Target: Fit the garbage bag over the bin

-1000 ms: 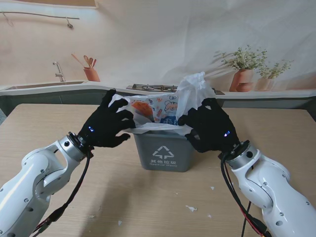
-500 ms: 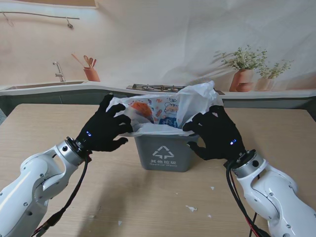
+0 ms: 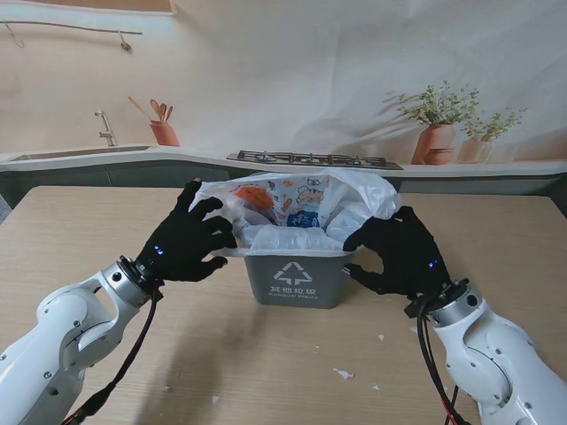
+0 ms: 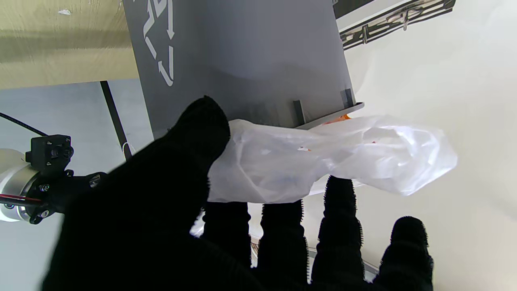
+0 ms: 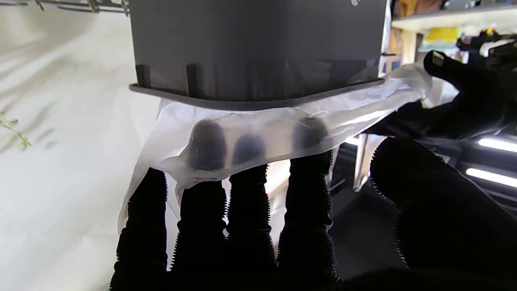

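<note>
The grey bin [image 3: 295, 276] sat mid-table with the white garbage bag [image 3: 359, 202] now spread low across its mouth, the peak that stood over its right corner a second ago pulled down. The left hand [image 3: 188, 241] pinched film at the bin's left rim while the right hand [image 3: 403, 254], fingers [image 5: 248, 149] tucked inside the film, had dropped beside the right rim, so I judged cuffing was next.

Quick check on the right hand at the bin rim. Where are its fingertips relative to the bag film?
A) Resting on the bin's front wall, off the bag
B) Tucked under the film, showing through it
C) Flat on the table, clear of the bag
B: in the right wrist view, three fingertips of the right hand show as dark shapes through the translucent garbage bag, right at the rim of the bin.
</note>
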Robot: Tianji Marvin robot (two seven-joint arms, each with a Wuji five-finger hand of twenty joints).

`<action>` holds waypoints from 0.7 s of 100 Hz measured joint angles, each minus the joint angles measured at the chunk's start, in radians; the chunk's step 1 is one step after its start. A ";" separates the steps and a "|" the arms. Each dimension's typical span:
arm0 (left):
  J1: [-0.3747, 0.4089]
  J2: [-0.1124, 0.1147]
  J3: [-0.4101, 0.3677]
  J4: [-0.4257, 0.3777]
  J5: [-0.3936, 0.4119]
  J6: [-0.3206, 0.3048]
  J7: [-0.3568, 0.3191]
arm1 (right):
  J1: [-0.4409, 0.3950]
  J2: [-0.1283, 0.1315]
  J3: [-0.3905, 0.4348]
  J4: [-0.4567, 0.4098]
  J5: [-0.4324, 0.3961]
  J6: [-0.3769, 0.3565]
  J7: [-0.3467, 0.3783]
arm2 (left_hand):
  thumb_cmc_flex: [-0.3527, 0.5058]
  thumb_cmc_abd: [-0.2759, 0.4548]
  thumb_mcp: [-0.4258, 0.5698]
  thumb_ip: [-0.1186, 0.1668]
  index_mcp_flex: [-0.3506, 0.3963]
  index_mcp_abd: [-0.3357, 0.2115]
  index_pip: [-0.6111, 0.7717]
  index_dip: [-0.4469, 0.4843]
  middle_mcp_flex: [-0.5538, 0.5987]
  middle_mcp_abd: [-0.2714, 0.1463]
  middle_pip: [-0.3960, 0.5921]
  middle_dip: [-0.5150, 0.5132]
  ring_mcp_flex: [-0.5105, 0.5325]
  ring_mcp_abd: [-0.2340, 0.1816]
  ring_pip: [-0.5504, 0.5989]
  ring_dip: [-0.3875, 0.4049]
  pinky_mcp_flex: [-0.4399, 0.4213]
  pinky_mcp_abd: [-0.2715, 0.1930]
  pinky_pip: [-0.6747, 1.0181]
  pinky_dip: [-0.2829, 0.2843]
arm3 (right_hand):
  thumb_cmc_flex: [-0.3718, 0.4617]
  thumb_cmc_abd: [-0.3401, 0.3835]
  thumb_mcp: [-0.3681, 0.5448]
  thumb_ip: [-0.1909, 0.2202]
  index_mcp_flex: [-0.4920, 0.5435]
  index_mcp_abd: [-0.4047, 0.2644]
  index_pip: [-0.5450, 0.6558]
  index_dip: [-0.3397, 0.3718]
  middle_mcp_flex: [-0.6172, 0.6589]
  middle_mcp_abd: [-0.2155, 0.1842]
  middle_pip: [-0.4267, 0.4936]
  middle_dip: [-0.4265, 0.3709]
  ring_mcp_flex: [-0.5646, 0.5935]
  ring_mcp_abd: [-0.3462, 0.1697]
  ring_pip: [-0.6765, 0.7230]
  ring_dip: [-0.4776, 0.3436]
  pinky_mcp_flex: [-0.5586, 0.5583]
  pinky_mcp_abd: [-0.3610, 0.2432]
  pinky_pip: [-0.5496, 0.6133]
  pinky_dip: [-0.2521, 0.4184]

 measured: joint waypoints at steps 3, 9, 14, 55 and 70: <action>0.001 0.000 0.000 0.003 0.000 0.000 0.002 | 0.000 -0.002 0.000 0.006 0.006 0.000 0.001 | 0.000 0.000 0.000 0.000 0.000 0.000 0.000 -0.002 0.000 0.000 0.000 0.000 0.000 0.000 0.000 0.000 0.000 0.000 0.000 0.000 | 0.008 0.000 0.005 0.000 0.008 0.000 0.000 -0.009 0.001 0.000 0.000 0.002 0.000 0.000 0.000 0.000 0.001 0.000 0.001 0.000; 0.003 0.000 0.000 0.007 0.002 0.000 0.008 | -0.001 -0.006 0.003 0.015 0.006 0.000 0.004 | 0.000 0.000 0.000 0.000 0.000 0.000 0.000 -0.009 0.000 0.000 0.000 0.000 0.000 -0.009 0.000 0.000 0.000 0.000 0.000 0.000 | 0.008 0.000 -0.001 0.000 0.008 -0.006 0.000 -0.013 0.009 0.000 0.001 0.005 0.000 -0.002 0.000 0.000 0.002 0.000 0.005 0.000; 0.007 0.000 0.000 0.010 0.004 0.003 0.015 | -0.003 -0.008 0.006 0.020 0.005 0.000 0.008 | 0.000 0.000 0.000 0.000 0.000 0.000 -0.001 -0.010 -0.003 -0.002 0.003 0.000 0.000 -0.009 0.008 0.000 0.000 0.000 0.000 0.000 | 0.008 0.000 -0.001 0.000 0.012 -0.011 0.000 -0.022 0.009 0.000 0.001 0.010 0.000 -0.008 0.000 0.000 0.002 0.000 0.009 0.000; 0.014 0.001 0.008 0.044 0.008 0.020 0.024 | 0.004 -0.011 0.012 0.087 0.032 -0.040 0.002 | 0.000 -0.015 0.000 0.000 0.000 -0.006 -0.001 -0.029 -0.005 -0.012 0.009 0.003 0.000 -0.003 0.009 0.000 0.000 0.000 0.000 0.000 | 0.008 0.000 -0.001 0.000 0.082 -0.023 -0.013 -0.097 0.009 0.000 0.001 0.022 0.000 -0.012 0.000 -0.001 0.002 0.000 0.010 0.000; 0.010 0.001 0.009 0.059 0.000 0.030 0.012 | 0.007 -0.011 0.012 0.107 0.052 -0.040 0.022 | 0.000 -0.015 0.001 0.000 0.000 -0.009 -0.001 -0.034 -0.014 -0.012 0.009 0.003 0.000 -0.003 0.009 0.000 0.000 0.000 0.000 0.000 | 0.008 0.000 -0.001 0.000 0.083 -0.023 -0.013 -0.109 0.009 0.000 0.001 0.022 0.000 -0.012 0.000 -0.001 0.002 0.005 0.010 0.000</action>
